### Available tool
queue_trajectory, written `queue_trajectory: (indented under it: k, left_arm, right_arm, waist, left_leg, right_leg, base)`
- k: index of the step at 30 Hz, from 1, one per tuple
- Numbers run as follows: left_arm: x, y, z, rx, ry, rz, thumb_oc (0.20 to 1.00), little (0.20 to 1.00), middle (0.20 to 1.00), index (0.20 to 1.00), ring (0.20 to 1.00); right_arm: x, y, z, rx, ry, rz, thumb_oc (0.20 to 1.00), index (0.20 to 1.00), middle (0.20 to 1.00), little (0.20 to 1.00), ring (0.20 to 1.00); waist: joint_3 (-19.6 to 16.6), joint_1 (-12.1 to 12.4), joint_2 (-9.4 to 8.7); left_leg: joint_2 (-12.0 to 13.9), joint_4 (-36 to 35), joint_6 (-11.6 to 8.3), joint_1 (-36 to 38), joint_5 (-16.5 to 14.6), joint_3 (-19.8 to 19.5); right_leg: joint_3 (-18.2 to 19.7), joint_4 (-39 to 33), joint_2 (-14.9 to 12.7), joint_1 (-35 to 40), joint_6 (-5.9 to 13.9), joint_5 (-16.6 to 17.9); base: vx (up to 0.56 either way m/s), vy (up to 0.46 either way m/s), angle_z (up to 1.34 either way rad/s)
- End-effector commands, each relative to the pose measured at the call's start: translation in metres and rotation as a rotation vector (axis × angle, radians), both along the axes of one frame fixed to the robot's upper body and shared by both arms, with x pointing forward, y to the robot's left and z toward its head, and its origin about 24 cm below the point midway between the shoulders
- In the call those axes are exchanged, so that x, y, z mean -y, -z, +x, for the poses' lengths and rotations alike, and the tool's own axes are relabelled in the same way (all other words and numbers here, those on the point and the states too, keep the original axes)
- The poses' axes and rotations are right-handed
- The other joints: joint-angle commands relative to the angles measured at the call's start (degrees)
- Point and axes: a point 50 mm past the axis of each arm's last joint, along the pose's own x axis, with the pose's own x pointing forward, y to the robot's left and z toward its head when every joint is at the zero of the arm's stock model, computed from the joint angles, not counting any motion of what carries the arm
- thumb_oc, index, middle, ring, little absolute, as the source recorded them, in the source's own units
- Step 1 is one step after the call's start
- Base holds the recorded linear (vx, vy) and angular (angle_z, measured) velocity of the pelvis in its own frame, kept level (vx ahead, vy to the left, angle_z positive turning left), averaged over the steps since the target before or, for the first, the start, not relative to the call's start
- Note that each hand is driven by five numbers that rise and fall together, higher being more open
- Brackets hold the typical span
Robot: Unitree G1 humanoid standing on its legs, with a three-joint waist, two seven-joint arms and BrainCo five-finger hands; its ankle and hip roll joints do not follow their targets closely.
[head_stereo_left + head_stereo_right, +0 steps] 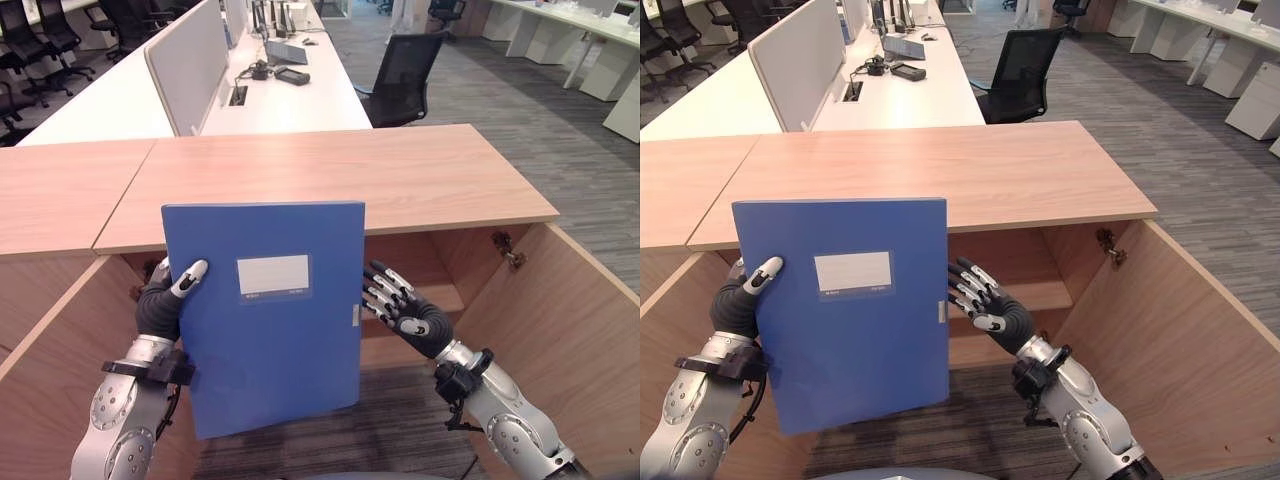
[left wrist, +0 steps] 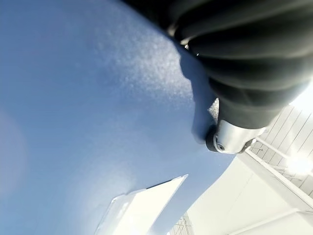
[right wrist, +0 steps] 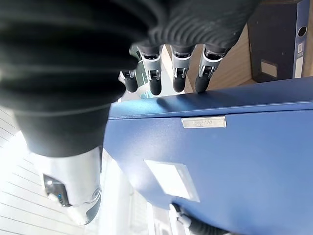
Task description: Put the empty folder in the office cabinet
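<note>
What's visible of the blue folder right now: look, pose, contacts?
The blue folder is a flat, rigid box file, plastic-looking, with a pale label pocket on its face and a small clasp on one edge. It is held upright, slightly tilted, in front of the open cabinet. The left hand pinches one edge, thumb on the face; the right hand presses straight fingers against the clasp edge.

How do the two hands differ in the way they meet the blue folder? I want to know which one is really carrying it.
The left hand pinches the blue folder at its left edge, thumb laid over the front cover. The right hand only touches the folder's right edge, its straight fingers resting on it. So the left hand is shut on the folder; the right hand is open. Both flank it at about the same height, before the open cabinet.
</note>
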Motion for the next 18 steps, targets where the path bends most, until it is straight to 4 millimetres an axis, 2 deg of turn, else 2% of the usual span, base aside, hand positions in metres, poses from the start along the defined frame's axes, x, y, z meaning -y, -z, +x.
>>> queue_trajectory:
  k: [1,8,13,18]
  left_arm:
    - [0.025,-0.035,0.015,0.207,0.128,-0.032,0.2,0.2,0.2,0.2,0.2]
    - [0.03,-0.037,0.016,0.214,0.168,-0.026,0.2,0.2,0.2,0.2,0.2]
    - [0.028,-0.037,0.016,0.214,0.165,-0.016,0.2,0.2,0.2,0.2,0.2]
    - [0.026,-0.037,0.015,0.21,0.163,-0.01,0.2,0.2,0.2,0.2,0.2]
  right_arm:
    - [-0.034,-0.017,0.007,0.102,-0.135,0.051,1.0,1.0,1.0,1.0,1.0]
    - [-0.029,-0.005,0.011,0.084,-0.102,-0.04,1.0,1.0,1.0,1.0,1.0]
    - [-0.014,0.007,0.015,0.067,-0.035,-0.148,1.0,1.0,1.0,1.0,1.0]
    - [0.003,0.01,0.02,0.081,0.045,-0.236,1.0,1.0,1.0,1.0,1.0]
  waist:
    - [-0.5,0.5,-1.43]
    - [-0.5,0.4,-1.39]
    - [-0.6,0.3,-1.37]
    - [-0.6,0.2,-1.44]
  left_leg:
    - [2.8,0.2,-1.5,-1.6,-1.5,-8.1]
    - [2.7,0.2,-1.51,-1.6,-1.5,-8.5]
    - [2.6,0.2,-1.45,-1.7,-1.6,-8.7]
    - [2.5,0.2,-1.36,-1.6,-1.7,-8.8]
  right_leg:
    - [-1.7,0.4,-1.2,0.4,1.42,-1.1]
    - [-1.9,0.4,-1.2,0.6,1.39,-1.1]
    - [-2.0,0.4,-1.2,0.7,1.41,-1.1]
    - [-2.0,0.4,-1.2,0.7,1.41,-1.1]
  base:
    - [0.0,0.0,0.0]
    - [0.0,0.0,0.0]
    - [0.0,0.0,0.0]
    - [0.0,0.0,0.0]
